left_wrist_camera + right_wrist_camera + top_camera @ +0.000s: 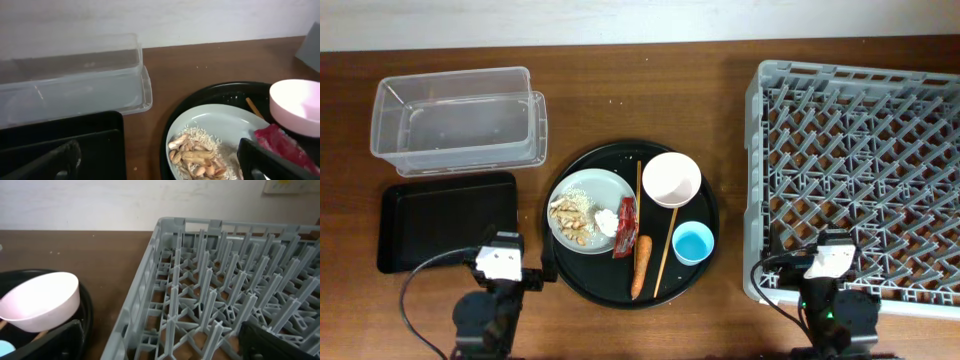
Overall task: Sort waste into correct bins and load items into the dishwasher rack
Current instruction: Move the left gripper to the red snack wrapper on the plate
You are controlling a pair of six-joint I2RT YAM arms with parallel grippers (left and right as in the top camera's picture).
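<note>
A pale grey plate point(592, 192) holds beige food scraps point(569, 219) and a white tissue point(608, 222). Beside it lie a red wrapper point(625, 228), a carrot point(640, 266), chopsticks point(664, 252), a white-pink bowl point(671, 179) and a blue cup point(692, 242). The clear tub point(455, 120) and black rectangular tray point(445, 220) sit on the left, the grey rack point(860, 170) on the right. My left gripper point(503, 250) point(160, 167) is open and empty between tray and plate point(220, 125). My right gripper point(833, 250) point(160, 347) is open and empty over the rack's front-left corner point(225, 280).
The plate, bowl, cup, wrapper, carrot and chopsticks all rest on a large round black tray point(703, 275) at the table's middle. The left wrist view shows the scraps point(195, 157), wrapper point(280, 145), bowl point(295, 107) and tub point(75, 85). The right wrist view shows the bowl point(40, 302).
</note>
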